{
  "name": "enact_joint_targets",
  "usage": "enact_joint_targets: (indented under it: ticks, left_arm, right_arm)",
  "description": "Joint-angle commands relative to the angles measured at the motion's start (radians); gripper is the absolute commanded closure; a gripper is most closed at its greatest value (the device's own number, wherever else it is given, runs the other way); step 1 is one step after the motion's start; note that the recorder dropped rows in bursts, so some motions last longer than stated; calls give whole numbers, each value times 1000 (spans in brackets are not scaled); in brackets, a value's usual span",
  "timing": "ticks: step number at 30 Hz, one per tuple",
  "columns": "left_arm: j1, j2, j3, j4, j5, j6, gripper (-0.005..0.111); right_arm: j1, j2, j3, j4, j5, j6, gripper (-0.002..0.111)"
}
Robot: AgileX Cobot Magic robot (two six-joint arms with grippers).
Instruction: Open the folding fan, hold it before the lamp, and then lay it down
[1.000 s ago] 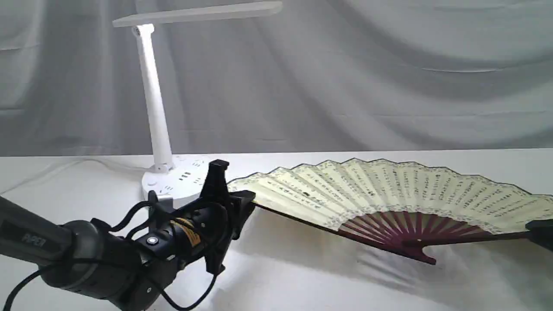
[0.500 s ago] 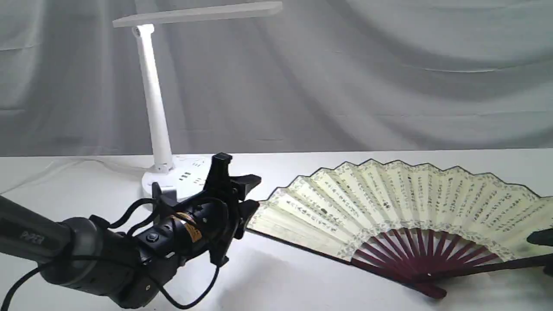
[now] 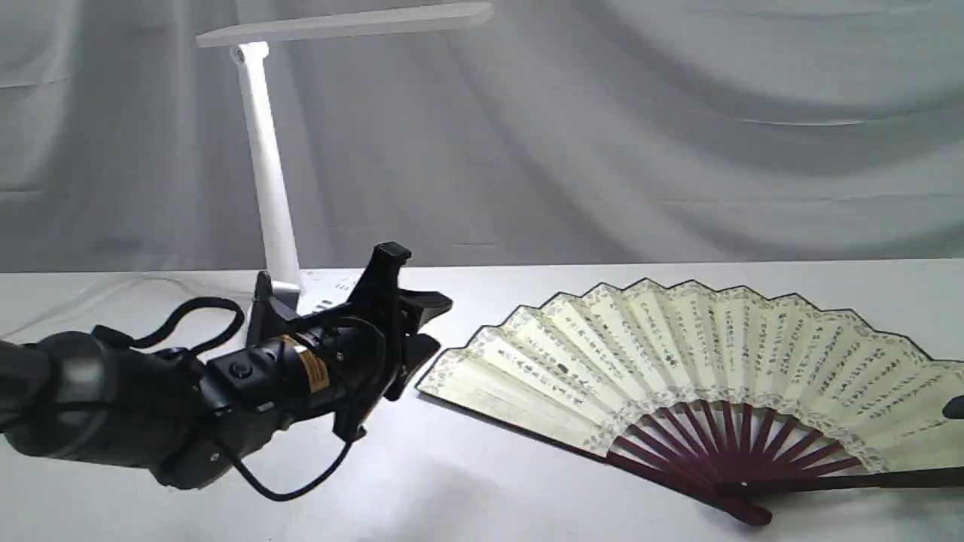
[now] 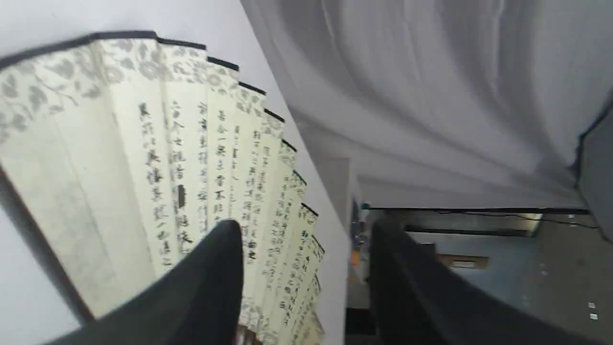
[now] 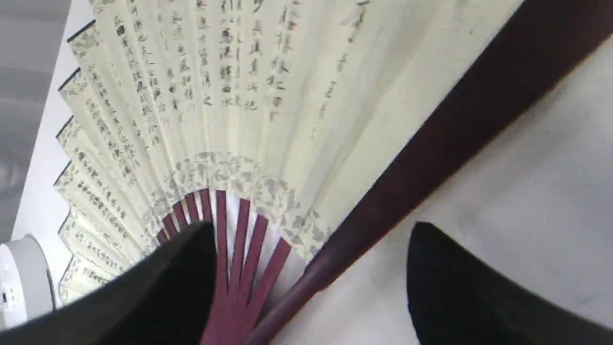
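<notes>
The folding fan lies spread open and flat on the white table, right of centre, with its cream leaf facing up and its maroon ribs toward the front. The white lamp stands at the back left, its base partly hidden behind my left arm. My left gripper hangs open just left of the fan's left edge, holding nothing. In the left wrist view the fan lies beyond the open left gripper. My right gripper is open over the fan, near its dark guard, and shows only as a dark sliver at the exterior view's right edge.
A grey draped curtain hangs behind the table. A thin white cable runs along the table at the far left. The lamp's round base shows at the edge of the right wrist view.
Both grippers have opened and let go of the fan, which dropped from a tilted hold to lie flat. My left gripper rose a little, and the right gripper drew off toward the right edge.
</notes>
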Motion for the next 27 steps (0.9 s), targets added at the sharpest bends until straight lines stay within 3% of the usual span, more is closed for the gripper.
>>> enact_joint_targets:
  ticks: [1, 6, 12, 17, 22, 27]
  left_arm:
    - [4, -75, -3, 44, 201, -3, 65]
    - [4, -152, -3, 161, 357, -1, 65]
    - [4, -235, -3, 357, 610, 2, 65]
    - [4, -297, 22, 372, 770, 4, 66]
    - [4, -334, 27, 373, 855, 82, 66]
    - [4, -351, 27, 354, 1080, 277, 67]
  right_arm:
    - [-8, -46, -4, -109, -20, 83, 50]
    - [-8, -96, -4, -281, -42, 201, 51]
    - [-6, -127, -6, -373, 72, 264, 55]
    - [4, -129, -62, -450, 191, 272, 59]
    - [99, -129, -70, -472, 166, 271, 62]
    - [226, -129, -120, -567, 162, 271, 65]
